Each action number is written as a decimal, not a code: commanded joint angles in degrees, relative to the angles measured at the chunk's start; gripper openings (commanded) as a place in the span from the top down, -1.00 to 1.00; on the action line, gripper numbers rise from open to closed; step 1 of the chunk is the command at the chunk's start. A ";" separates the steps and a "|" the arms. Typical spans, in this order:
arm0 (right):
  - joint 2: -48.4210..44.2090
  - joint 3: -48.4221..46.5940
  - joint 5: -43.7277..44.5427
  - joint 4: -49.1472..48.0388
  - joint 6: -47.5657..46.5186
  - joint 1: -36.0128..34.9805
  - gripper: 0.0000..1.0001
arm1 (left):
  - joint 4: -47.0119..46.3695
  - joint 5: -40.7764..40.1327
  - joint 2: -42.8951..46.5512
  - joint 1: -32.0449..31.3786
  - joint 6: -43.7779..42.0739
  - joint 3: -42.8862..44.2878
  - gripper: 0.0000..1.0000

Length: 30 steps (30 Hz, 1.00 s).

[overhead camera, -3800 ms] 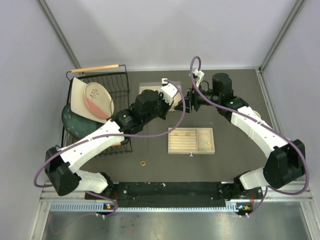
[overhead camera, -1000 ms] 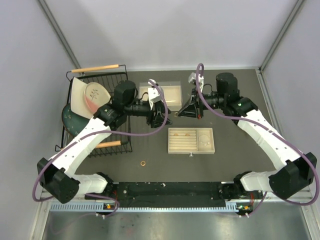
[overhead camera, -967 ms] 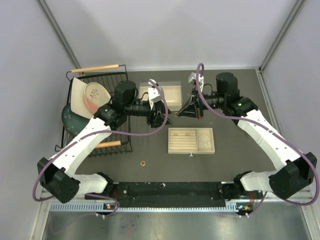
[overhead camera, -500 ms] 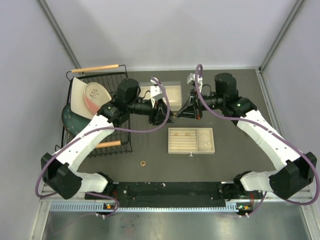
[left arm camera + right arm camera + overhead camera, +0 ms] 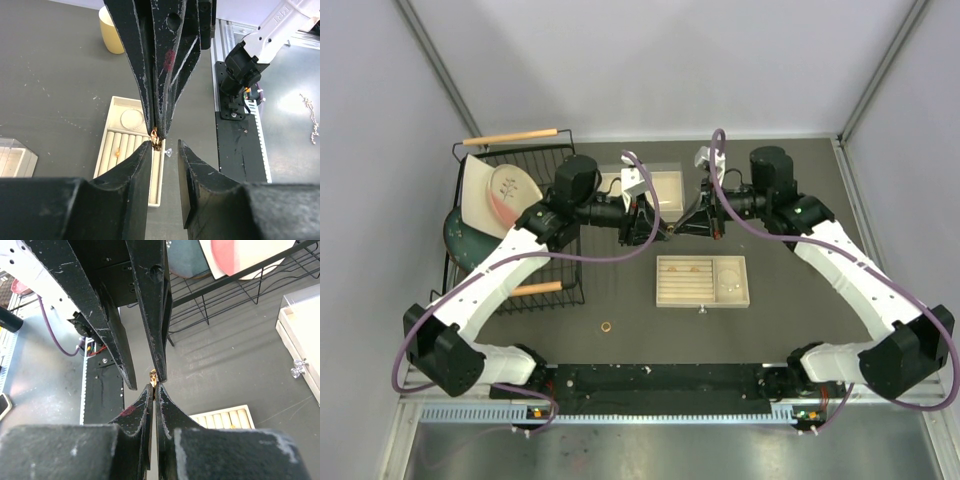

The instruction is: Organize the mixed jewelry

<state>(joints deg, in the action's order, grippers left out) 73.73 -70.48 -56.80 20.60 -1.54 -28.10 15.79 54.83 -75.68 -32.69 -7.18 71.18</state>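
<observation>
A black wire rack with plates stands at the left edge of the desk. The left arm reaches from the near left corner past the rack, up over the middle of the desk.

The left gripper has its two fingers apart, with a small gap between them. A tiny gold ring sits in that gap, very close to one finger and apart from the other. The right gripper comes in from the other side, tip to tip with the left one. Its fingers are pressed together on the gold ring, holding it up in the air.

A clear box lies just behind the two grippers. A beige tray lies on the desk just in front of them. Other rings lie in the tray's left part.

A loose ring lies on the dark desk near the front edge, to the left of the tray and well apart from it. A wide strip of dark desk shows between the tray and the right arm, which bends along the right edge.
</observation>
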 commanded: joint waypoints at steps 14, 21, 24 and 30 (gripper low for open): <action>-2.46 0.78 0.28 -2.58 -1.71 -0.82 1.00 | -3.57 2.92 -0.26 0.26 1.82 2.48 0.75; -2.63 0.96 2.03 -2.76 -2.32 -1.78 1.00 | -4.36 3.79 -0.61 0.25 2.96 2.30 0.84; -2.63 1.22 3.09 -2.76 -2.85 -2.31 1.00 | -4.98 4.58 -0.87 0.17 3.57 2.30 0.98; -2.72 1.31 5.55 -2.76 -3.03 -2.75 0.97 | -6.12 5.72 -1.31 0.08 4.72 2.13 1.00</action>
<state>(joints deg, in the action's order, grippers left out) 72.27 -69.60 -53.74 20.23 -3.27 -29.23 14.85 56.16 -76.62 -31.83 -3.79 71.26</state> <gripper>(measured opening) 0.008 0.020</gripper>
